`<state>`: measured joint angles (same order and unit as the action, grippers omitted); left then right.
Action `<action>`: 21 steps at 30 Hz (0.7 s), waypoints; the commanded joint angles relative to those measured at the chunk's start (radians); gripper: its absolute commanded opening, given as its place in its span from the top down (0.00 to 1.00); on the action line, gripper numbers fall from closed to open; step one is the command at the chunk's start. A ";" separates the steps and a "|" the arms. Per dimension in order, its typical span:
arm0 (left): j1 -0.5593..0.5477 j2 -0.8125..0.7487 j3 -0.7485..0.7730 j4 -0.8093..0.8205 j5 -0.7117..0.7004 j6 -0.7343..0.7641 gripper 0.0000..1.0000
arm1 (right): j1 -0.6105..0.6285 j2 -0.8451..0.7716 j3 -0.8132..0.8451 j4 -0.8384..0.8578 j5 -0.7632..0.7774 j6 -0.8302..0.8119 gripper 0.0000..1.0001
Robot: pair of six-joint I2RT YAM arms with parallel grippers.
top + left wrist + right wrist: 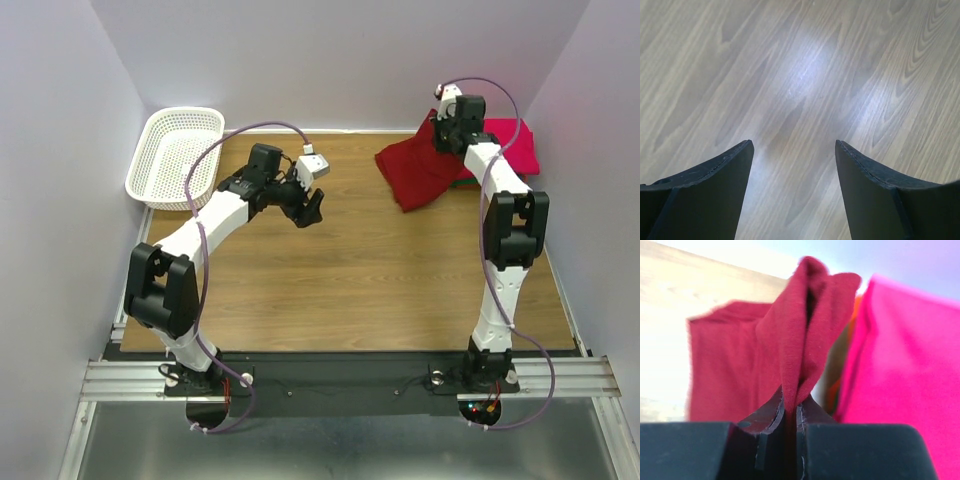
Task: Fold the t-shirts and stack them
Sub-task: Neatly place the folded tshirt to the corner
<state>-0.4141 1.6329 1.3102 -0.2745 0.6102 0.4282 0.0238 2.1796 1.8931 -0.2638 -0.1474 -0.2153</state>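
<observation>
A dark red t-shirt [415, 170] lies crumpled at the back right of the table, partly over a folded stack with a bright pink shirt [517, 145] on top and a green edge [462, 184] below. My right gripper [448, 132] is shut on a fold of the dark red shirt [795, 335]. The pink shirt [905, 360] fills the right of the right wrist view, with a strip of orange cloth [834, 390] between. My left gripper [308, 208] is open and empty above bare wood [795, 90] left of centre.
A white plastic lattice basket [175, 155] stands at the back left, beside my left arm. White walls close in the back and both sides. The wooden tabletop [340, 280] stretches between the two arms.
</observation>
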 commanded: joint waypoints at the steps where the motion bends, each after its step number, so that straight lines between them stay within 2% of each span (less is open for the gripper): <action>1: 0.008 -0.061 -0.026 0.032 0.022 -0.014 0.22 | 0.010 -0.021 0.156 -0.055 0.041 -0.110 0.99; 12: 0.011 -0.090 -0.057 0.054 0.010 -0.017 0.21 | 0.011 -0.075 0.322 -0.140 0.081 -0.111 0.99; 21: 0.011 -0.093 -0.055 0.060 0.022 -0.022 0.21 | 0.002 -0.142 0.385 -0.179 0.062 -0.093 0.99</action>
<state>-0.4084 1.5936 1.2663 -0.2501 0.6098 0.4133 0.0284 2.1498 2.1963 -0.4805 -0.0856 -0.3115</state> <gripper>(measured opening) 0.783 0.111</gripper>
